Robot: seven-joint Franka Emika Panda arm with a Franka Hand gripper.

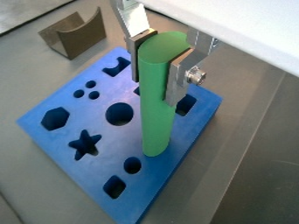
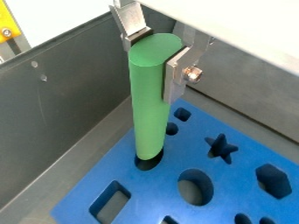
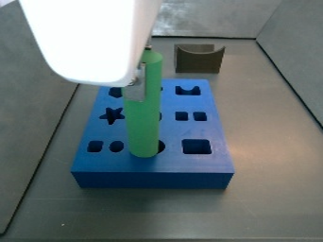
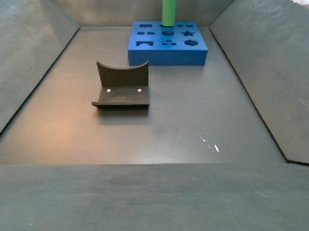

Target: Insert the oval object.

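The oval object [image 1: 158, 96], a long bright green peg, stands upright between my gripper's fingers. My gripper [image 1: 162, 63] is shut on its top end, seen in both wrist views [image 2: 155, 57]. The peg's [image 2: 146, 105] lower end sits at a hole near one edge of the blue block [image 2: 233, 188]. The block [image 1: 70, 118] has several shaped holes, among them a star and a circle. In a side view the peg [image 3: 145, 104] rises from the block [image 3: 158, 165] and a white body hides the gripper. In a side view the peg [image 4: 169, 11] and block [image 4: 169, 45] are far off.
The dark fixture [image 4: 121, 86] with a curved top stands on the grey floor away from the block; it also shows beyond the block in a wrist view [image 1: 73, 37] and a side view [image 3: 198, 59]. Grey walls [image 2: 59, 105] enclose the floor, one close beside the block.
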